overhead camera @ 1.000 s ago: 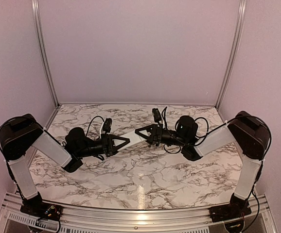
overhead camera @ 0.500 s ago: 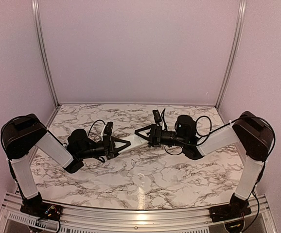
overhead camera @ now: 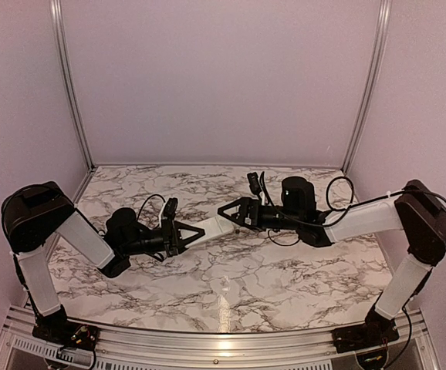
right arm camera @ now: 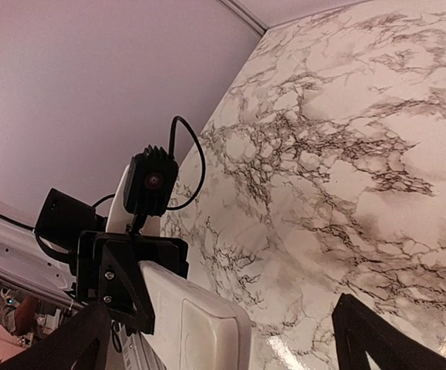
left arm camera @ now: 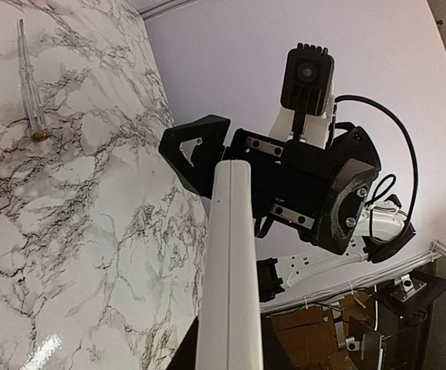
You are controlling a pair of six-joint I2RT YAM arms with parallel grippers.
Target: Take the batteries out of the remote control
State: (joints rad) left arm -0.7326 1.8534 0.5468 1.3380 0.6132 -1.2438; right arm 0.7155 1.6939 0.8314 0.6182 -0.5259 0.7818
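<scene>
Remote control [overhead camera: 217, 225]: slim white bar, held aloft over tabletop [overhead camera: 246, 285] by left hand [overhead camera: 196, 230], clamped on one end. Right hand [overhead camera: 227, 212] spread wide around other end, not gripping. Likely light, rigid, slick plastic; best pinched across flat faces. Batteries unseen.
</scene>
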